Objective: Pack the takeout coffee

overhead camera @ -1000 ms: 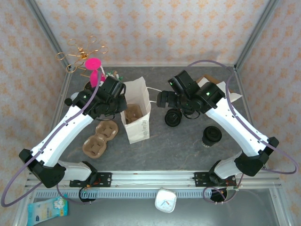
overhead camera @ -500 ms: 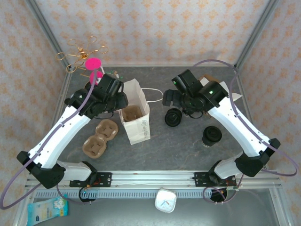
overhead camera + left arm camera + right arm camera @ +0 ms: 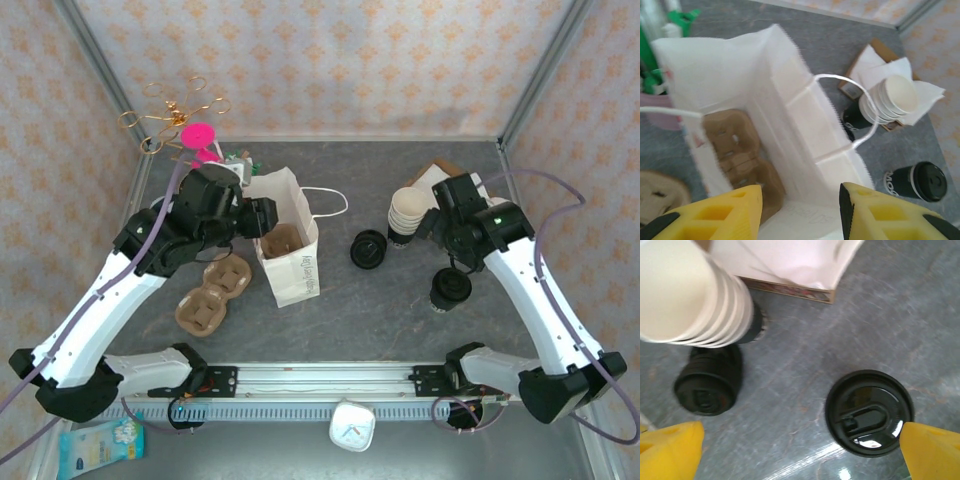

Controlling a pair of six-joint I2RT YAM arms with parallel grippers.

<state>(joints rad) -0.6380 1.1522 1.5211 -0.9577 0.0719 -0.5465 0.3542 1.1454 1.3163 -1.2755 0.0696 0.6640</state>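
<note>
Now swung away from the paper bag (image 3: 290, 245), the right gripper (image 3: 800, 452) hangs wide open and empty over the takeout coffee (image 3: 870, 412), standing near right, apparently ready to grasp; the left gripper (image 3: 800, 210), freshly parted, holds nothing.

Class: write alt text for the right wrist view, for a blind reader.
A lidded takeout coffee stands on the grey table below the open right hand. Beside it: a pile of black lids and stacked white-rimmed cups.
</note>
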